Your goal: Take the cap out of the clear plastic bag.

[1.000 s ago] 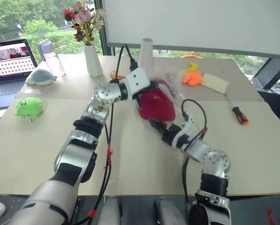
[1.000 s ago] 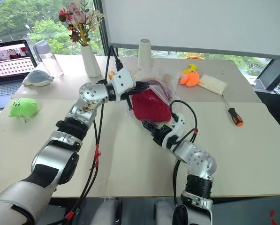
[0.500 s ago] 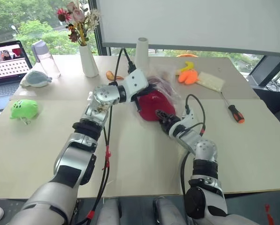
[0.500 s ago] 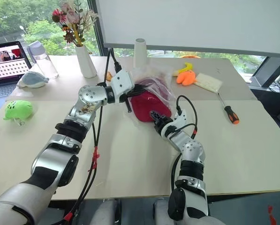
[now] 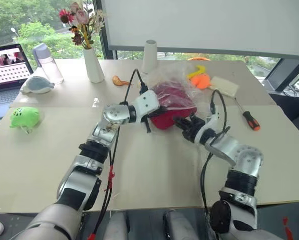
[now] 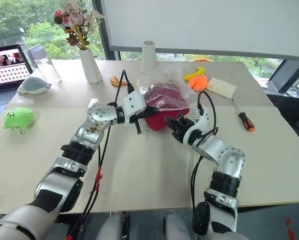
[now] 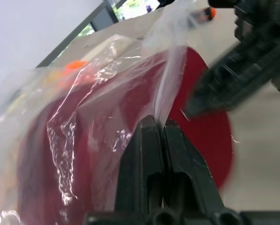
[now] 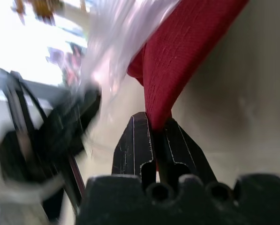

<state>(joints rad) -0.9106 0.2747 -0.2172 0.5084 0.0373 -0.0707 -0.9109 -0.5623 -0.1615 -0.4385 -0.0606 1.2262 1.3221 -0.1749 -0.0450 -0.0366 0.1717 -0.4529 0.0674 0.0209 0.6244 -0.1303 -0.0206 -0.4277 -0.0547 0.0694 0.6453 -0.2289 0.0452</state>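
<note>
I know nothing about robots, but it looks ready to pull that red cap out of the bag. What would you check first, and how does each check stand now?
1. Left gripper pinching the clear plastic bag: ok, fingers shut on a fold of film.
2. Right gripper holding the cap: ok, shut on the edge of the red fabric.
3. No bag film caught in the right grip: ok, the film is clear of the fingers.
4. Cap partly out of the bag: ok, its brim shows bare toward the right gripper.
5. Room to pull: ok, the table in front of the bag is bare; the screwdriver lies off to the right.
</note>
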